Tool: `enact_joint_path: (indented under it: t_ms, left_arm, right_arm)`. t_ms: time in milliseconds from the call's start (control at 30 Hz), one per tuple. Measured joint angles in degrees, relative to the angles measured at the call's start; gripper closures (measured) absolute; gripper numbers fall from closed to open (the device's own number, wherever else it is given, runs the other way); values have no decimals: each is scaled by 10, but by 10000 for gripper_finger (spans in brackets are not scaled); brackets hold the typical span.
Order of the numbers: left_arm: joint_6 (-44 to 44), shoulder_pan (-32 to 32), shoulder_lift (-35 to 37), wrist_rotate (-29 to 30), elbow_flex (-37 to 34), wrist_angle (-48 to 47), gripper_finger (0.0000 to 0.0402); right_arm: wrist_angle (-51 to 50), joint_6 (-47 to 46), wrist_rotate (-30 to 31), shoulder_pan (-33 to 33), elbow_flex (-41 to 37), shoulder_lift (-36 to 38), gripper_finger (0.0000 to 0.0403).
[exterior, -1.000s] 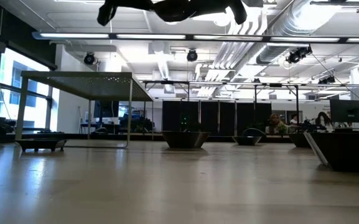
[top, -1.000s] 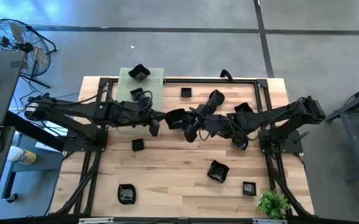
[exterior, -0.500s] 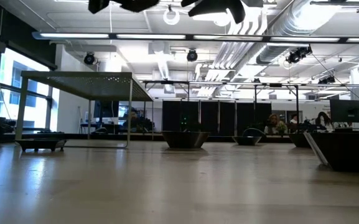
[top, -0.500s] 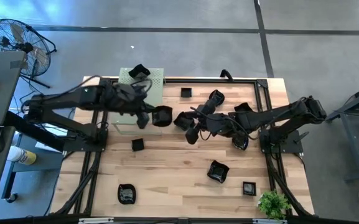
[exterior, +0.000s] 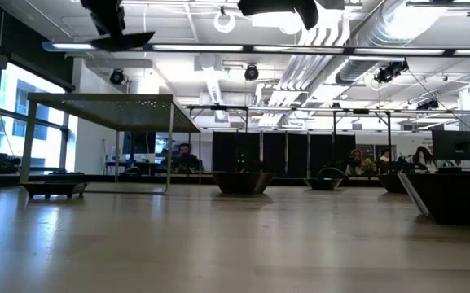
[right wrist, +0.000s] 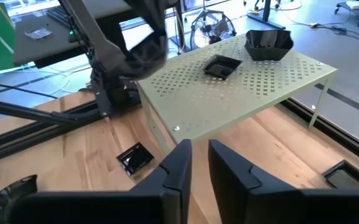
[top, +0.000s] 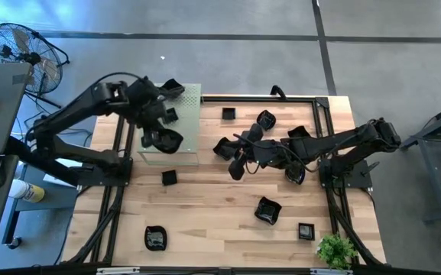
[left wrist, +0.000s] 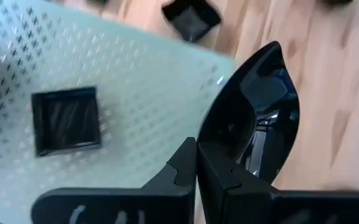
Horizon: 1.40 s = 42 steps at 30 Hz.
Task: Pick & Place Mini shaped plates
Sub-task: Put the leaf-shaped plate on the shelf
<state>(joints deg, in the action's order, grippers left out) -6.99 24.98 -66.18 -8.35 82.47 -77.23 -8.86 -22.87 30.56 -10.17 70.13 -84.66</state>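
My left gripper [top: 159,137] is shut on the rim of a glossy black leaf-shaped mini plate [left wrist: 254,124], held above the front part of the pale green perforated board [top: 186,122]. On that board rest a small square plate [left wrist: 65,119] and, at the back, a wavy plate [top: 170,86]. My right gripper [top: 220,147] hovers over the table's middle, its jaws a little apart with nothing between them [right wrist: 199,168]. From there I see the left gripper and its plate [right wrist: 145,53] beside the board [right wrist: 241,87].
Several more black plates lie on the wooden table: small squares [top: 228,114], [top: 169,177], [top: 306,231], a wavy one [top: 267,210] and one near the front [top: 156,237]. A small green plant [top: 335,250] stands at the front right corner. People sit far off in the room.
The left arm has carried the leaf-shaped plate from the table's middle leftward to over the board. The right gripper let go of it, staying in place.
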Motion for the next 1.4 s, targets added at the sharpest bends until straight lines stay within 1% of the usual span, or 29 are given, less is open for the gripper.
enact_joint_path:
  t_ms: [133, 300, 533, 733, 833, 967, 1100, 1233, 1400]
  left_arm:
    - [-101, 59, -24, -3, 0, -17, 401]
    - [-214, 105, -62, -1, 0, -20, 401]
    - [-275, 145, -102, -31, -1, -23, 401]
    - [-277, 144, -117, -37, -2, -21, 401]
    - [-278, 144, -117, -41, -19, -19, 401]
    - [-270, 144, -118, -29, -46, -22, 401]
    - [-237, 144, -118, 4, -52, -1, 399]
    - [-227, 144, -118, 21, -52, 0, 389]
    - [-213, 144, -117, 18, -52, 0, 363]
  right_arm:
    - [0, 0, -10, 0, 0, 0, 372]
    - [0, 4, -10, 0, 0, 0, 382]
    - [1, 4, -10, 0, 0, 0, 378]
    - [1, 4, -9, 0, 0, 0, 379]
    - [1, 4, -8, 0, 0, 0, 378]
    - [1, 4, -8, 0, 0, 0, 375]
    - [1, 4, -8, 0, 0, 0, 375]
    - [1, 4, -8, 0, 0, 0, 375]
    - [1, 4, -8, 0, 0, 0, 372]
